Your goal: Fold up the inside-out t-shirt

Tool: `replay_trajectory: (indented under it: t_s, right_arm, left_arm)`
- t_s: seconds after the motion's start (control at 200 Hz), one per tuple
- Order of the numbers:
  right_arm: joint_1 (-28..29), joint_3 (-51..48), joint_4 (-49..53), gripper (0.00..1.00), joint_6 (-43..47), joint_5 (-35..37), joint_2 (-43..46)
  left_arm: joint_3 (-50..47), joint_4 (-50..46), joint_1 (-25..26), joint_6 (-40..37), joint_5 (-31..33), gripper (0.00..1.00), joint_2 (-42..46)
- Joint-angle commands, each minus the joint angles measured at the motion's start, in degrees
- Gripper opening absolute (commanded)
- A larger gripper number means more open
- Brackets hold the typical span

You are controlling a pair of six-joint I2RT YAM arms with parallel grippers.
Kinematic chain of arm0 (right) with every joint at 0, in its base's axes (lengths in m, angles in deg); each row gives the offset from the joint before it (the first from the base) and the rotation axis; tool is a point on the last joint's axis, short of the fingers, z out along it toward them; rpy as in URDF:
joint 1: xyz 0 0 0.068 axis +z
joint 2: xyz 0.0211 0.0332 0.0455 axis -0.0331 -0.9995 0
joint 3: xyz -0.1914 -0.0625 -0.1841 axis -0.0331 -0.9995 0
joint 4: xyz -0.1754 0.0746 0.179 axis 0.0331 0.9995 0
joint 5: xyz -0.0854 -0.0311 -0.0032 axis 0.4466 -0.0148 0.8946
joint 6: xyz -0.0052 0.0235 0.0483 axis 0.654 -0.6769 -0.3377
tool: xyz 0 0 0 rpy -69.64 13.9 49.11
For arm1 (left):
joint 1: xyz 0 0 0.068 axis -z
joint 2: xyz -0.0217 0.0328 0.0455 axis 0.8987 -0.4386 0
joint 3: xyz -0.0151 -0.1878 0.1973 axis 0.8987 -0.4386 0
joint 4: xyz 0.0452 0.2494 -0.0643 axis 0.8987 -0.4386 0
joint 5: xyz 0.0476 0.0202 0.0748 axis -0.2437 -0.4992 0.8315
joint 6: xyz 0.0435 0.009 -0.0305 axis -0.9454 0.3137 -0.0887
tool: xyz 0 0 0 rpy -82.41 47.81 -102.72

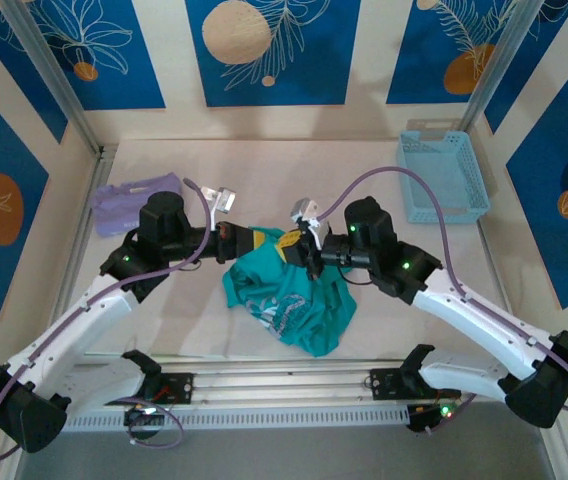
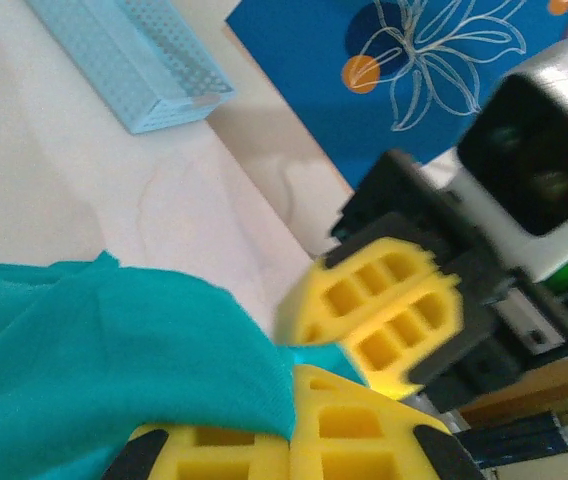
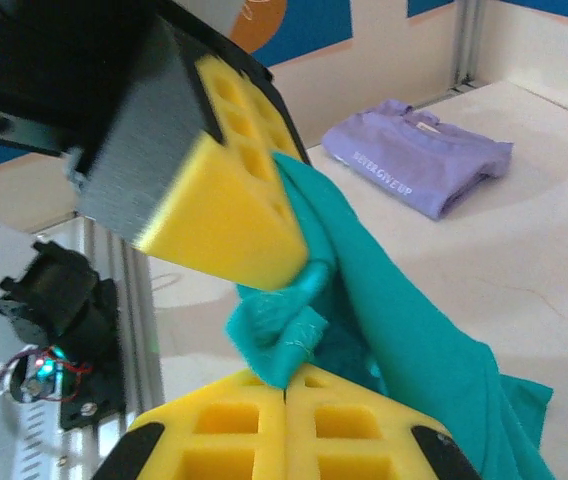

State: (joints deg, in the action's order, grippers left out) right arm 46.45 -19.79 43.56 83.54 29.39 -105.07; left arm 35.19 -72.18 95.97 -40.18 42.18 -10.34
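ok so the left fingers [image 2: 354, 430], chunky yellow foam pads, are pressed together with an edge of the teal-green soft fabric inside-out t-shirt [image 1: 294, 305] pinched at the seam between them. In the left wrist view the cloth drapes over the left-hand pad and spills off to the left.

The right fingers [image 3: 364, 420] are the same yellow foam and also squeezed tight. A little bunched tuft of that teal fabric pokes up right where the two pads meet.

The two sets of fingers sit just beside each other, nearly tip to tip, both on the far edge of the shirt. In the right wrist view the fabric runs from the tip of the left fingers down to the right ones and trails off to the right.

From above, the rest of the shirt lies crumpled in a heap on the pale tabletop [image 1: 194, 320], around the middle and toward the near side. A faint pale print shows on its lower part.

Further out, a lavender folded garment [image 3: 424, 160] with small pale lettering lies flat at the far left of the tabletop, well apart from the shirt. A light blue perforated plastic basket [image 1: 444, 175] sits at the far right corner
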Motion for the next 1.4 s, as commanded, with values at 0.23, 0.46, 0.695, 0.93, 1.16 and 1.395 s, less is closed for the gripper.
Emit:
replay_trajectory:
  t_s: [0.23,0.46,0.695,0.93,1.16,1.395]
  right_arm:
    - [-3.02,7.65,13.49,0.00,2.12,-9.04,0.70]
    - [0.73,9.80,5.78,0.00,-3.70,-21.08,-2.76]
    - [4.54,11.22,12.31,0.03,0.43,-13.84,-6.42]
    - [-3.53,0.93,6.24,0.30,-3.24,-7.42,2.41]
    - [-1.82,-0.81,3.61,0.45,-3.94,-4.24,-0.37]
    - [6.55,0.46,-3.12,0.00,-3.02,-7.96,-2.62]
  left_arm:
    - [2.26,-4.78,-1.22,-3.98,7.21,0.00,0.53]
    - [3.13,-7.93,-1.27,-6.15,12.30,0.00,0.32]
    - [3.03,-4.36,-1.31,-6.81,7.78,0.00,0.63]
    - [1.95,-2.23,-1.37,-7.93,2.83,0.00,2.58]
    - [1.49,-0.95,-1.33,-6.87,2.09,0.00,2.60]
    - [1.83,-1.59,-1.36,-7.17,4.14,0.00,1.69]
